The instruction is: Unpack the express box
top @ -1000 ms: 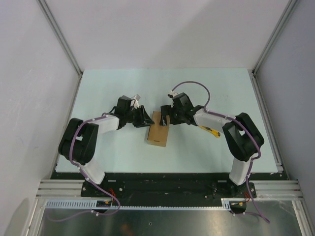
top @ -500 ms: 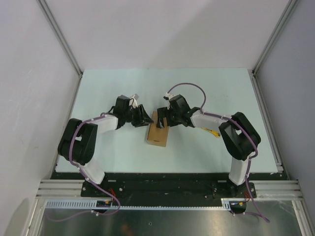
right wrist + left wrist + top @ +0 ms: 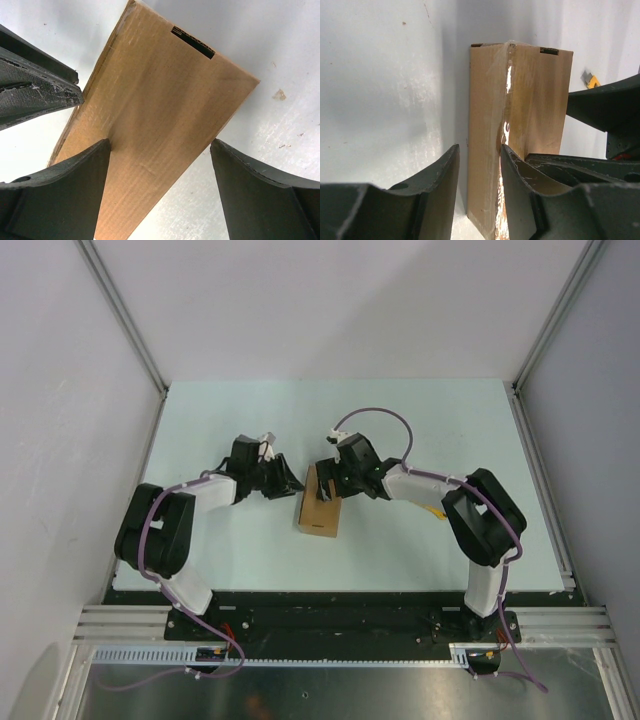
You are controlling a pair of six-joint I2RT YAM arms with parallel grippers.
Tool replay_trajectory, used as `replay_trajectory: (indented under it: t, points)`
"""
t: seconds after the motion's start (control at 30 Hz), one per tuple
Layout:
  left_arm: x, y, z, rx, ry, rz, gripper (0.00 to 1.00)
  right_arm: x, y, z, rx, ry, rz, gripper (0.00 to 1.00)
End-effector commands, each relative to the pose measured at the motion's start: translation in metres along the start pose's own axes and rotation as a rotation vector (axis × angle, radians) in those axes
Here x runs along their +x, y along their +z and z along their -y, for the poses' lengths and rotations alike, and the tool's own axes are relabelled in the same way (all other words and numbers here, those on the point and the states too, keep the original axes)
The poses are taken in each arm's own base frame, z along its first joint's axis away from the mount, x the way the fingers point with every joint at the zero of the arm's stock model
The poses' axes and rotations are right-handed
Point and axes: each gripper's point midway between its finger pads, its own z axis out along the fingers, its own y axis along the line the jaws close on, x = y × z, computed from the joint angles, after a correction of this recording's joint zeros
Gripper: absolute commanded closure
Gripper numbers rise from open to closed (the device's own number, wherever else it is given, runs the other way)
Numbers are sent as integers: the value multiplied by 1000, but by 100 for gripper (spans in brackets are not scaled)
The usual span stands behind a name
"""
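Note:
The express box (image 3: 321, 504) is a brown carton lying flat on the pale table, lid closed, with shiny tape along its top seam (image 3: 508, 85). My left gripper (image 3: 293, 486) is at the box's far left corner. In the left wrist view it (image 3: 480, 150) is open and straddles the box's left part (image 3: 485, 150), with a gap on the outer side. My right gripper (image 3: 329, 489) is over the box's far end. In the right wrist view it (image 3: 160, 145) is wide open, with the box's top (image 3: 160, 95) below and between the fingers.
A yellow utility knife (image 3: 432, 508) lies right of the box, partly under my right arm; its tip shows in the left wrist view (image 3: 591, 80). Grey walls and aluminium frame posts (image 3: 125, 320) surround the table (image 3: 400, 410).
My right gripper has moved left over the box's far end. My left gripper has shifted slightly left and back. The box has stayed put.

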Motion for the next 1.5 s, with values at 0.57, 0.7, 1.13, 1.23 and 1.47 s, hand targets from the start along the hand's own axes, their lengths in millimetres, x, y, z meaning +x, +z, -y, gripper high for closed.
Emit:
replay_trajectory:
  t: [0.57, 0.7, 1.13, 1.23, 1.47]
  points:
    - [-4, -16, -29, -175, 51, 59, 61, 47, 9, 47, 207, -58, -143, 19]
    - [-2, -17, -32, -188, 50, 54, 61, 47, 9, 47, 206, -56, -144, 20]
    - [5, -15, -42, -222, 49, 21, 62, 45, 7, 46, 204, -38, -138, 21]
    - [10, -12, -49, -245, 34, -2, 62, 43, 6, 45, 203, -34, -133, 21]
    - [22, -7, -64, -311, 18, -47, 61, 26, -3, 36, 176, -36, -81, 20]
